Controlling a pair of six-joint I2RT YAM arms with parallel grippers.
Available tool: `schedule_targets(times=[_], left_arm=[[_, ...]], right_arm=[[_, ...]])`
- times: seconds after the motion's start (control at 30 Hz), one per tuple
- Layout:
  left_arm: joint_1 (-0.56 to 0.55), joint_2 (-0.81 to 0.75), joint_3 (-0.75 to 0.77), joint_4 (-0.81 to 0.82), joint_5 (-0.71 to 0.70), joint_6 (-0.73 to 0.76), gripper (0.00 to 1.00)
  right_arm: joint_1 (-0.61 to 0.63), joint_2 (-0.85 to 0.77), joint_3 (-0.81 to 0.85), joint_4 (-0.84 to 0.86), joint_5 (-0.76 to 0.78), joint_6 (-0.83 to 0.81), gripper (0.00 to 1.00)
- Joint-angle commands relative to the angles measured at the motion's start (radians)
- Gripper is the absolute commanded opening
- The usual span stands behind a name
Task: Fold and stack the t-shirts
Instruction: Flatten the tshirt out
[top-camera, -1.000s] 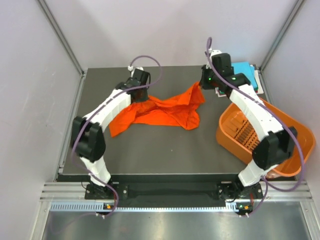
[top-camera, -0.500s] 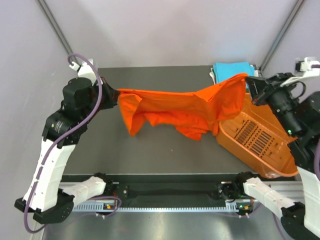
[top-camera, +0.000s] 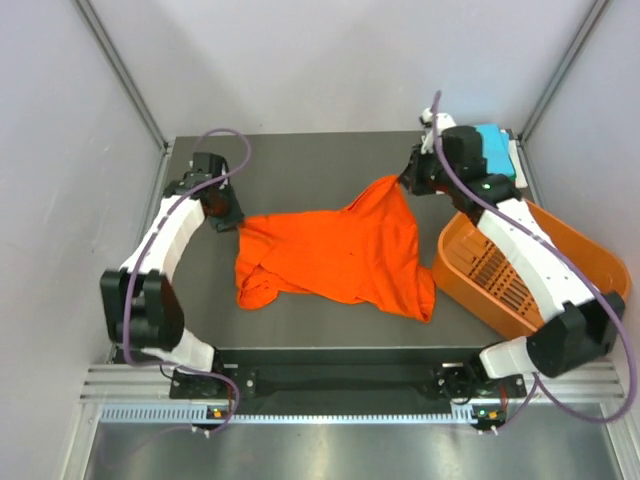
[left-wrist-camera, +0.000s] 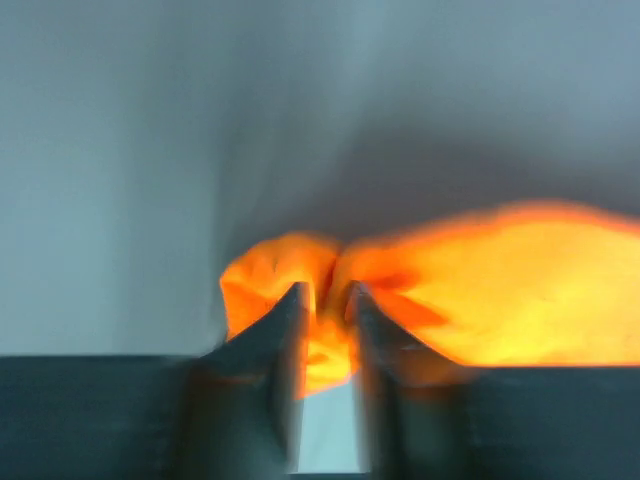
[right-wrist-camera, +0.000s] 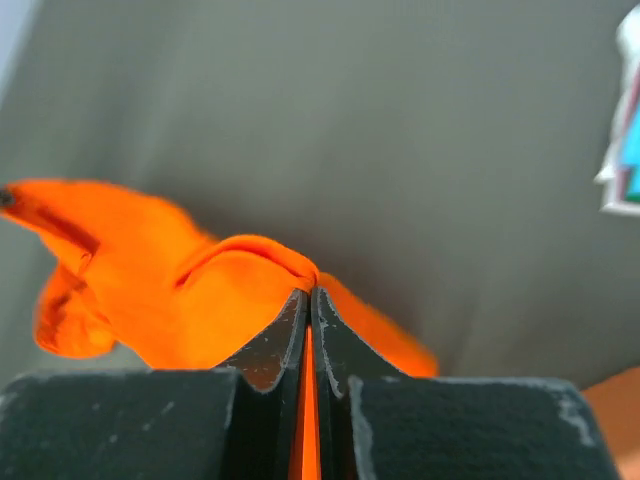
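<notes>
At the far left of the desk (top-camera: 320, 160), the left gripper (top-camera: 228, 216) is letting go of a bunched corner of the orange shirt (top-camera: 340, 255). The wrist view is blurred, but it shows cloth bulging on both sides of the narrow gap between the fingers. The shirt lies mid-desk, mostly spread out. Its near-left part is doubled over in a lump, and its near-right hem reaches right up to the basket (top-camera: 470, 290).

Further right and farther back, the right gripper (top-camera: 405, 182) has its fingers pressed together on a thin ridge of the same shirt.

The right hold looks small, so a hard pull would likely slip the corner out. If the shirt is laid down as it is, the doubled-over lump would probably get folded into it. Dragging the cloth to the right could catch its hem on the basket's rim.

The basket takes up the near-right side, and the right arm reaches over it. The folded turquoise shirt (top-camera: 500, 150) sits in the far-right corner just behind the right gripper. A backward swing of that gripper could knock it out of place.
</notes>
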Motion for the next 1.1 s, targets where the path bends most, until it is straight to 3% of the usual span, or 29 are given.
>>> schedule_targets(times=[0.0, 0.03, 0.13, 0.3, 0.37, 0.5, 0.73, 1.07], left_arm=[[0.0, 0.172, 0.12, 0.032, -0.072, 0.048, 0.42], [-0.004, 0.211, 0.23, -0.012, -0.176, 0.044, 0.43], [-0.07, 0.233, 0.295, -0.049, -0.284, 0.077, 0.43], [-0.276, 0.088, 0.094, 0.15, -0.266, 0.111, 0.43], [-0.291, 0.075, 0.029, 0.196, -0.207, 0.097, 0.42], [-0.311, 0.142, -0.03, 0.203, -0.222, 0.07, 0.43], [-0.399, 0.242, -0.016, 0.296, -0.321, 0.134, 0.44], [-0.402, 0.319, 0.015, 0.31, -0.3, 0.277, 0.47]], right_arm=[[-0.006, 0.052, 0.019, 0.147, -0.099, 0.013, 0.0], [-0.007, 0.084, 0.019, 0.166, -0.118, 0.024, 0.0], [-0.001, 0.104, 0.013, 0.181, -0.143, 0.041, 0.0], [0.0, 0.109, 0.011, 0.163, -0.12, 0.016, 0.0], [-0.001, 0.109, 0.011, 0.158, -0.117, 0.011, 0.0], [-0.001, 0.091, -0.009, 0.16, -0.12, 0.001, 0.0], [0.0, 0.072, -0.024, 0.151, -0.12, -0.013, 0.0], [-0.003, 0.077, -0.018, 0.144, -0.122, -0.012, 0.0]])
